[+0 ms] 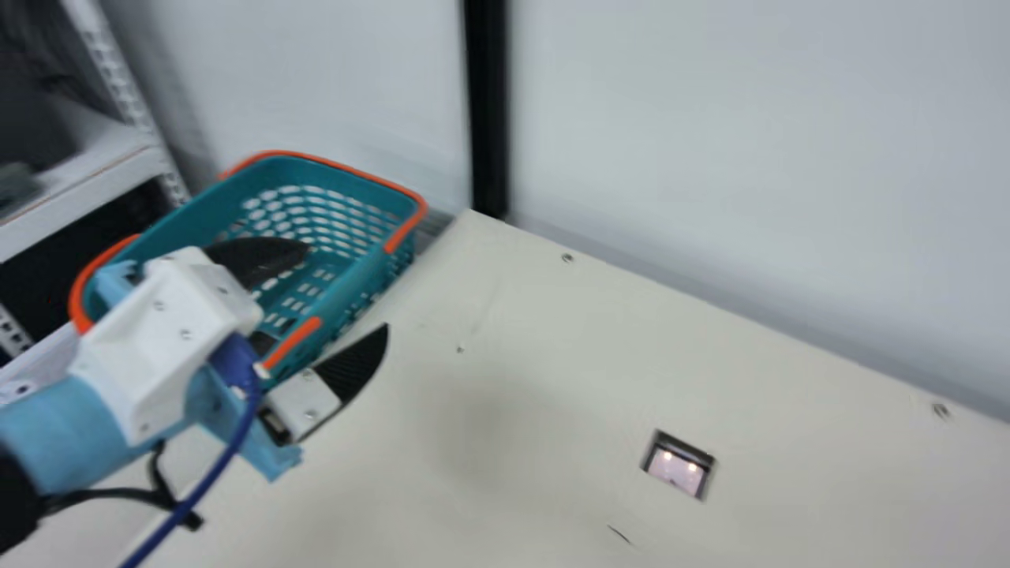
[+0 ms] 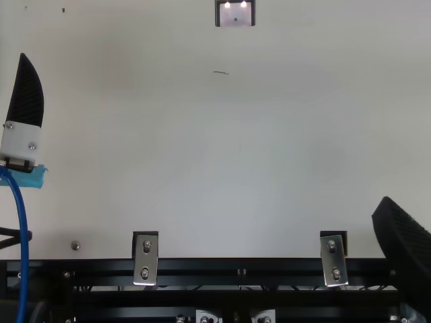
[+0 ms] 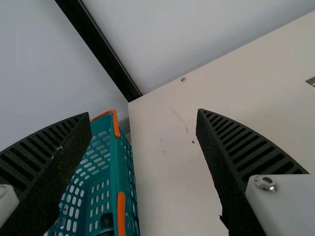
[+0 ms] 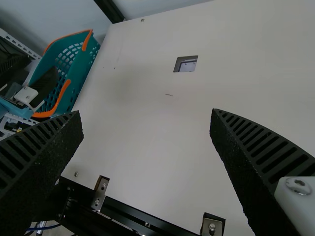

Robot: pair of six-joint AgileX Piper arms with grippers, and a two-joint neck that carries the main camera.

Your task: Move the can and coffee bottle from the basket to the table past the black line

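- Right gripper (image 4: 146, 114): spread, empty, over desk's (image 1: 513, 379) front edge; likely spare.
- Left gripper (image 1: 347, 285): spread, empty, left edge, probably for reaching in.
- Dark item (image 3: 106, 221), maybe bottle, in basket (image 1: 292, 173); can: can't tell.
- Basket beside far-left corner: short carry.

Basket (image 1: 347, 296): teal plastic, smooth with a faint sheen, pierced walls
Basket handles (image 1: 292, 344): orange plastic, smooth
Desk (image 1: 489, 410): smooth cream surface, mostly matt
Desk inset (image 1: 677, 470): dark-edged, with a glossy, mirror-like face
Wall panels (image 1: 742, 142): smooth white, softly satin
Upright strip (image 1: 487, 102): smooth, black, metal-looking
Left pincer (image 1: 347, 285): matt black, ribbed faces, rough grainy sides
Right pincer (image 2: 407, 249): the same ribbed, coarse black material
Pincer housing (image 1: 162, 335): smooth white plastic, matt
Cable (image 1: 237, 442): smooth blue plastic, slight sheen
Rail (image 2: 236, 267): black metal, satin
Rail brackets (image 2: 145, 259): bare metal, shiny
Shelf post (image 1: 118, 75): slotted metal, painted white
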